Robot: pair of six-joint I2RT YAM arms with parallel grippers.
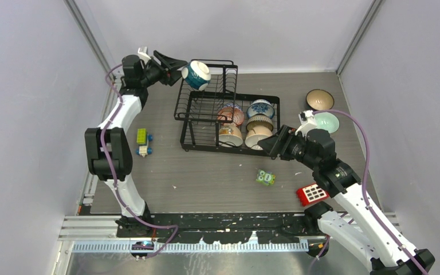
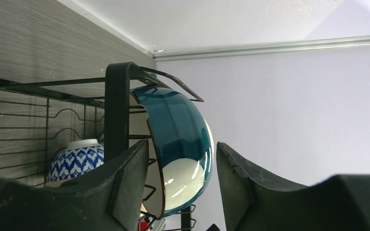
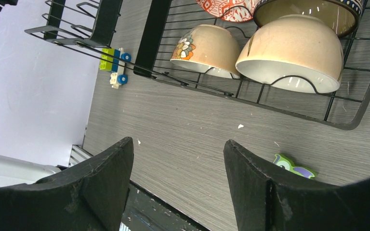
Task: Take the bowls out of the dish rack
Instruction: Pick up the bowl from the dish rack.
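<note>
- Two bowls are already out: a dark brown bowl (image 1: pixel 319 99) and a mint bowl (image 1: pixel 328 122) sit on the worktop (image 1: pixel 217 180), behind your right gripper (image 3: pixel 177 144) and clear of the dish rack (image 1: pixel 227 150).
- The left gripper (image 2: pixel 181 144) is at the upper basket. Its fingers are spread to either side of the dark teal bowl (image 2: pixel 173 115), which stands on edge. A sliver of gap shows on one side, so I judge it is not pinched yet.
- Your right gripper is spread wide with nothing in it. Just ahead of it, the lower tray holds a tan bowl (image 3: pixel 291 48) and a cream flowered bowl (image 3: pixel 207 45), with a reddish one (image 1: pixel 231 116) and a blue-patterned one (image 1: pixel 260 107) further in.
- So most of the unloading remains.
- The worktop is grey wood-grain flecked with pale specks. It carries toy blocks (image 1: pixel 143 142) and a small green toy (image 1: pixel 265 177).
- Plain pale walls close in three sides.
</note>
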